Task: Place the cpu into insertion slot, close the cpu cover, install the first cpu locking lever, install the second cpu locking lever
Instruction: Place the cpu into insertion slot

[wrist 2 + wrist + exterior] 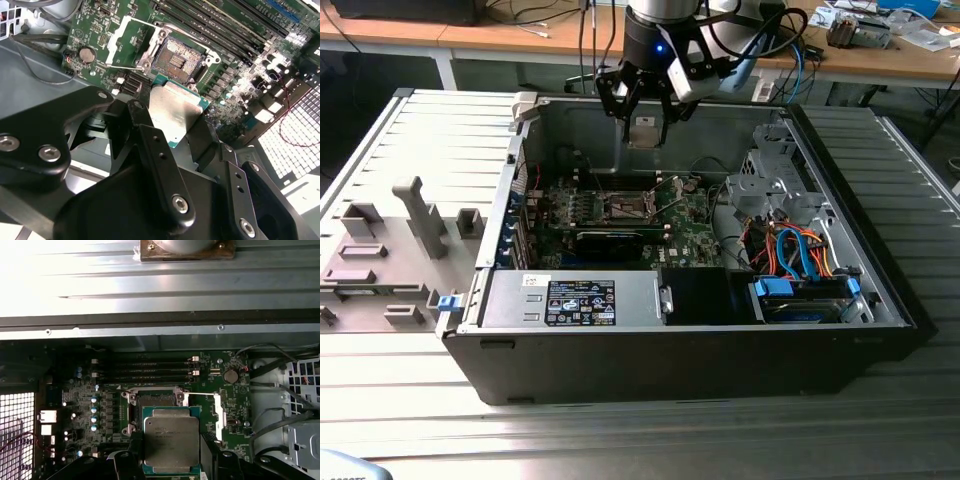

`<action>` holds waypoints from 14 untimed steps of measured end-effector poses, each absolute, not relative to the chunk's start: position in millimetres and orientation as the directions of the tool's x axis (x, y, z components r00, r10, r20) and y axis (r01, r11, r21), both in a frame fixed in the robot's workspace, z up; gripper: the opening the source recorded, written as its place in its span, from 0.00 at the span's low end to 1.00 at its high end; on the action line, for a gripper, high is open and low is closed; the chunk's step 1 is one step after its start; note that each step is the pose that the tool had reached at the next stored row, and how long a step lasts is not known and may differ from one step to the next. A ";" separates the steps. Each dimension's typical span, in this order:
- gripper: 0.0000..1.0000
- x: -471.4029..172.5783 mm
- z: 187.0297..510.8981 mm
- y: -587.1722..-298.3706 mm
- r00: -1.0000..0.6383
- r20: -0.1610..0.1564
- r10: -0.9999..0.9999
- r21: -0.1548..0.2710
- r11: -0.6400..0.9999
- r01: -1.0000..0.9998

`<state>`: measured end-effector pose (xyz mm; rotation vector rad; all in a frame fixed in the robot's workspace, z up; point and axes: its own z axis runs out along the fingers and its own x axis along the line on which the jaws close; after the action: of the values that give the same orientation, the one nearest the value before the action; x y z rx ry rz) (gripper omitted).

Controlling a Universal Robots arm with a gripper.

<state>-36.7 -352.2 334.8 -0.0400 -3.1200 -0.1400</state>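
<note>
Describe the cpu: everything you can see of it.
The cpu is a flat square chip with a dull silver-grey metal top and a narrow green border around it. It hangs in the air inside the computer case, clamped on two opposite edges by the black fingers of the gripper. It is above the green motherboard, apart from the empty insertion slot. Only the fingers touch it.

Black arm (pixel 650 30), blue light (pixel 661 46); black hand (pixel 644 128), silver screws (pixel 180 203); pale cable (pixel 745 70)

The exterior view looks down at an angle over the whole open computer case (pixel 670 365); both wrist views sit close above its circuit board (pixel 100 30) (pixel 75 407), sharing the socket (pixel 175 55) (pixel 157 400) and chip (pixel 175 112) (pixel 171 440).
</note>
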 end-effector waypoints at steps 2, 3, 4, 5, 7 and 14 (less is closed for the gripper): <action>0.54 -36.7 333.7 -352.2 -1.000 0.019 0.025 0.089 0.996 0.026; 0.54 -36.7 333.3 -352.2 -1.000 0.019 0.025 0.089 0.996 0.026; 0.54 -36.7 332.8 -352.2 -1.000 0.019 0.025 0.089 0.996 0.026; 0.54 -36.7 332.4 -352.2 -1.000 0.019 0.025 0.089 0.996 0.026; 0.54 -36.7 331.0 -352.2 -1.000 0.019 0.025 0.089 0.996 0.026; 0.54 -36.7 327.9 -352.2 -1.000 0.019 0.025 0.089 0.996 0.026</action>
<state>-36.7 -352.2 327.9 -0.0400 -3.1200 -0.1399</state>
